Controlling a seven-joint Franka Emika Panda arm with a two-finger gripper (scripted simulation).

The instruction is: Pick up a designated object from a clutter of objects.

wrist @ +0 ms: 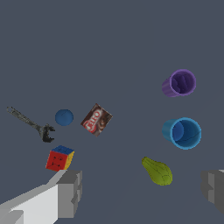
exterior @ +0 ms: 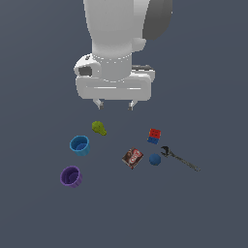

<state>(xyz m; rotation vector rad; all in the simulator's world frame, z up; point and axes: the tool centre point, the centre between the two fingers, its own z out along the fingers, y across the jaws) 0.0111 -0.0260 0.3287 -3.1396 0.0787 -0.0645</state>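
In the exterior view, your gripper hangs high with fingers spread wide and nothing in them, and in the wrist view the blue ball sits between wrench and brown box, so next move over it and go down.

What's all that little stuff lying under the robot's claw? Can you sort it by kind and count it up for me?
Cups: 2, a blue cup and a purple cup
Balls: 1, the dark blue ball
Cubes: 1, the red-and-blue cube
Boxes: 1, the brown box
Wrenches: 1, the dark wrench
Green lumps: 1, the green lump
Total: 7
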